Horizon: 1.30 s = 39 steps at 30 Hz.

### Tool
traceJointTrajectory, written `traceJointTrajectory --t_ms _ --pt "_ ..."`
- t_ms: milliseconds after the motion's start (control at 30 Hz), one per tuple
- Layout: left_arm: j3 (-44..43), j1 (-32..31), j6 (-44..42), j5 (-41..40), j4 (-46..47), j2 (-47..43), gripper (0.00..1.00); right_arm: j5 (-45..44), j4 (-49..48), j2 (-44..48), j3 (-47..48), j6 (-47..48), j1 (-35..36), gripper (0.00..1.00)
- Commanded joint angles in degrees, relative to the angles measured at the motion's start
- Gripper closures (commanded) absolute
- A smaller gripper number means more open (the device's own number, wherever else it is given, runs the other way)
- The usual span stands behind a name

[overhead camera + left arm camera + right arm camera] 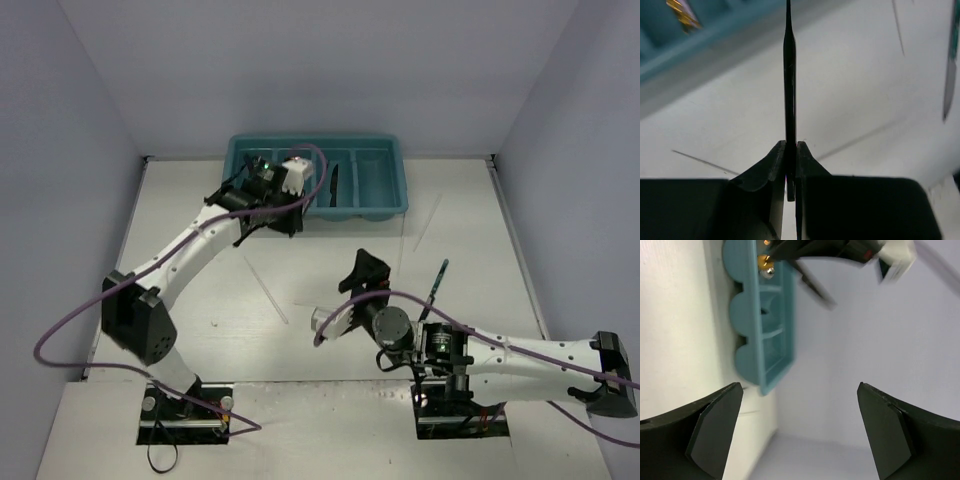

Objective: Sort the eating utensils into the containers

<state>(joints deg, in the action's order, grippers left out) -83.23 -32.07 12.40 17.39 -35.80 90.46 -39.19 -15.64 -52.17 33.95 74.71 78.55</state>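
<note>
My left gripper [790, 145] is shut on a thin black knife [789, 75] that sticks straight out past the fingertips, its tip over the front rim of the teal tray [670, 55]. From above, this gripper [287, 218] sits at the front left of the tray [390, 212]. A dark knife [333, 186] shows over a middle compartment; I cannot tell whether it is the held one. A gold utensil [682, 14] lies in the tray. My right gripper [346, 295] hangs wide open mid-table with nothing between its jaws [800, 435], facing the tray [775, 360].
Loose on the table are a dark knife [437, 282], a pale chopstick [268, 290] left of centre and another [428, 222] to the right. Lavender walls close in the table on three sides. Purple cables loop over both arms.
</note>
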Motion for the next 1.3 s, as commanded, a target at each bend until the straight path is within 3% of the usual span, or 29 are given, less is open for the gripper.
traceJointTrajectory --t_ms 0,100,200,367,600,1133,1267 --pt "-17.0 0.6 8.0 -21.5 3.6 7.8 1.0 1.2 5.9 0.5 6.6 -24.0 -8.6 0.05" --pt "-26.1 0.9 10.7 -26.9 3.5 15.2 1.0 6.0 12.7 -3.0 11.0 -37.9 -19.8 0.07" --pt "-34.9 1.6 14.2 -26.6 3.5 22.9 1.0 12.6 17.4 -7.2 16.4 -48.2 -30.6 0.09" --pt "-46.5 1.2 17.9 -24.4 4.3 33.7 1.0 21.8 21.7 -11.5 21.2 -57.1 -43.7 0.1" --pt "-50.4 0.7 16.4 -18.6 10.5 41.8 1.0 25.8 23.9 -11.8 21.7 -59.2 -49.0 0.11" --pt "-50.3 0.0 18.9 -12.8 16.3 47.5 1.0 26.1 25.1 -12.0 21.4 -58.0 -50.6 0.12" --pt "-50.9 0.1 19.7 -13.2 16.8 48.1 0.91 25.4 25.4 -12.3 21.7 -56.1 -50.8 0.11"
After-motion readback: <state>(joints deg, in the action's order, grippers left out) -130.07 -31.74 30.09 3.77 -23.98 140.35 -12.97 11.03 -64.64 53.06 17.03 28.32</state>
